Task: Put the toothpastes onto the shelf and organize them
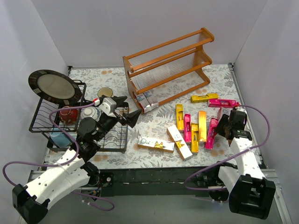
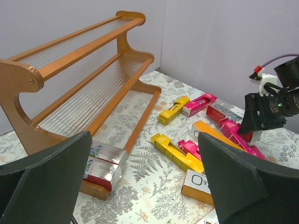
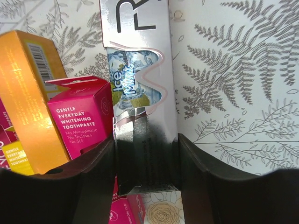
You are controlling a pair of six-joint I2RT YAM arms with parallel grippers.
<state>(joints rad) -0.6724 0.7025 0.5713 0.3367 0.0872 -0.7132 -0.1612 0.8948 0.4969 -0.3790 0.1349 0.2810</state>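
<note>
Silver and glossy, printed "Ice Mint", the long toothpaste carton (image 3: pixel 140 70) is pinched between the fingers of my right gripper (image 3: pixel 145 140), against the fern-print tablecloth (image 3: pixel 233 93) and beside a magenta carton (image 3: pixel 81 116). My left gripper (image 1: pixel 128 109) hangs spread wide and empty. The orange-brown wooden three-tier shelf (image 2: pixel 21 74) holds two silver-white cartons (image 2: pixel 106 161) at one end of its bottom tier, while other magenta and yellow cartons (image 1: pixel 187 128) lie loose nearby.

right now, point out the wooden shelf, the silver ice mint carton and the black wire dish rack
wooden shelf (image 1: pixel 129 74): top external view, on its left side panel
silver ice mint carton (image 3: pixel 140 84): right wrist view, on its printed top face
black wire dish rack (image 1: pixel 112 150): top external view, on its front rim
</note>
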